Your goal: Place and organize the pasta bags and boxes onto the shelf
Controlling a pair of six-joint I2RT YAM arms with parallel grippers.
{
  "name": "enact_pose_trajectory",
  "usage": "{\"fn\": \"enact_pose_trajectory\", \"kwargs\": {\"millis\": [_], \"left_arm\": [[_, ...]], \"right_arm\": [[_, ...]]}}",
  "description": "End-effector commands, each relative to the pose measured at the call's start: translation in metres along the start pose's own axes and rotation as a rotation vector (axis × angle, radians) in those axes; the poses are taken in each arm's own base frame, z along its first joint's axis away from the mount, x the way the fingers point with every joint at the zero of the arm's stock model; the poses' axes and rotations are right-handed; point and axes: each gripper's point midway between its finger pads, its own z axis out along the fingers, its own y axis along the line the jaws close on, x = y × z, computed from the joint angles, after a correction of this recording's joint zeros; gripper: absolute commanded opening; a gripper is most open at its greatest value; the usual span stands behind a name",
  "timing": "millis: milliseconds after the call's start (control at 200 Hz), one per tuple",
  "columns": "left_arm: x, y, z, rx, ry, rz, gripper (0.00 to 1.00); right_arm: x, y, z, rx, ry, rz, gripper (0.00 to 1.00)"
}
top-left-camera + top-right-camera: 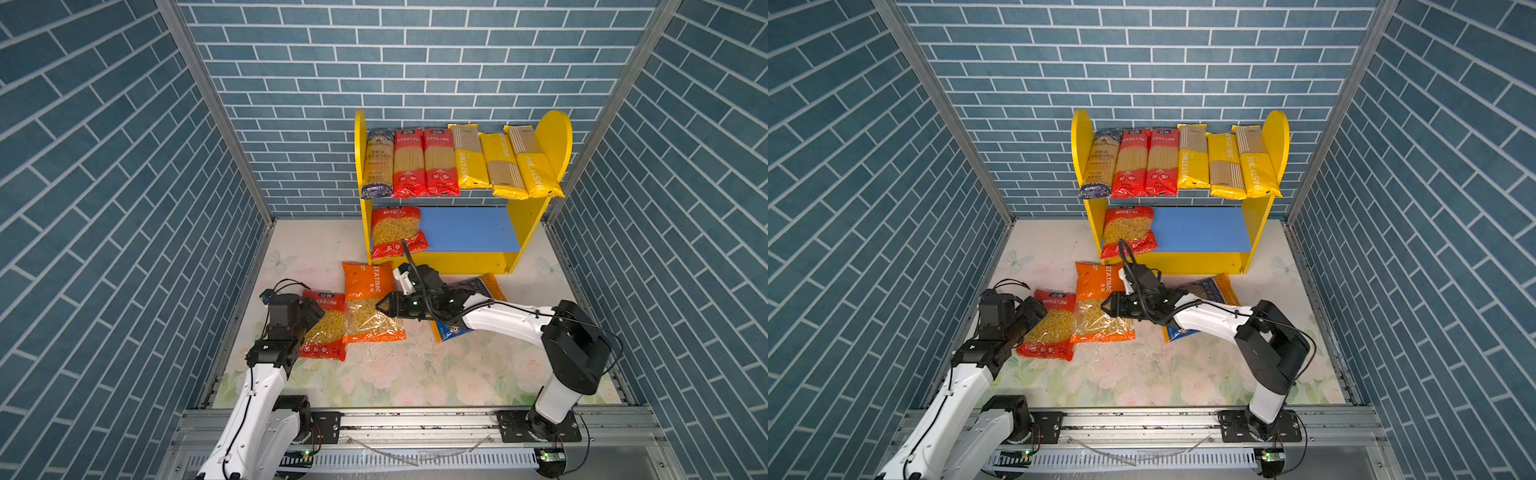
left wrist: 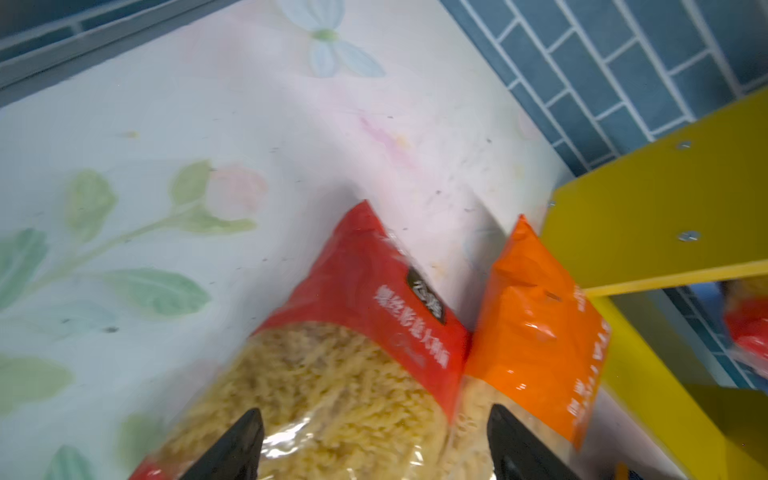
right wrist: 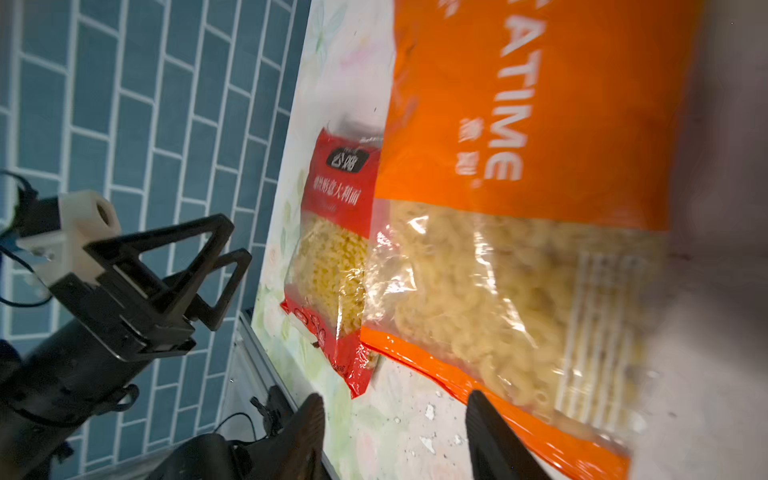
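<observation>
Left gripper (image 2: 374, 411) open, fingers astride the red fusilli bag (image 2: 353, 374) on the table (image 1: 415, 365). Right gripper (image 3: 395, 395) open at the edge of the orange PASTATIME bag (image 3: 519, 208). The bags touch.

Risks: lifting one drags the other, slick film slips, or the arms collide near the shelf (image 1: 536, 232).

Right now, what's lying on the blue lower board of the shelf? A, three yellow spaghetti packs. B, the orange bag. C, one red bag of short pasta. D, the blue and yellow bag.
C: a single red bag lies at the left end of the blue lower board in both top views.
</observation>
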Motion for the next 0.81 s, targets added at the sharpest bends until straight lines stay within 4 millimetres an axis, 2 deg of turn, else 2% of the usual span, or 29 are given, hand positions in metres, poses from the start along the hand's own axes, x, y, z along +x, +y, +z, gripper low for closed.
{"fn": "enact_pose_trajectory", "kwargs": {"millis": [0,110,195,235,255,350,440,610,620,645,725,800], "left_arm": [[0.000,0.034,0.000,-0.123,-0.018,-0.047,0.85],[-0.005,0.039,0.005,-0.132,-0.034,-0.069,0.85],[-0.010,0.039,0.010,-0.154,-0.040,-0.041,0.85],[-0.014,0.039,0.012,-0.168,-0.045,-0.019,0.85],[-0.016,0.039,0.014,-0.177,-0.047,-0.011,0.85],[-0.016,0.037,0.027,-0.182,-0.026,0.002,0.85],[-0.008,0.031,0.040,-0.143,0.002,-0.011,0.82],[0.021,0.040,0.049,-0.145,0.059,-0.007,0.80],[0.023,0.040,0.049,-0.144,0.061,-0.010,0.80],[0.027,0.042,0.049,-0.143,0.068,-0.015,0.80],[0.038,0.041,0.048,-0.128,0.084,-0.020,0.79],[0.048,0.036,0.046,-0.114,0.097,-0.022,0.79]], "right_arm": [[0.015,0.019,0.030,0.078,0.079,-0.208,0.56],[0.020,0.039,0.071,0.080,0.111,-0.284,0.55],[0.018,0.035,0.097,0.097,0.126,-0.279,0.54],[0.015,0.037,0.103,0.098,0.128,-0.277,0.53],[0.019,0.030,0.113,0.109,0.146,-0.273,0.54],[0.023,0.028,0.125,0.104,0.177,-0.264,0.54],[0.023,0.010,0.124,0.161,0.179,-0.238,0.57],[0.025,-0.039,0.107,0.232,0.154,-0.076,0.60],[0.019,-0.034,0.100,0.228,0.136,-0.074,0.60],[0.016,-0.038,0.093,0.251,0.116,-0.062,0.61],[0.010,-0.044,0.081,0.286,0.083,-0.041,0.62],[0.006,-0.028,0.080,0.242,0.086,-0.037,0.62]]}}
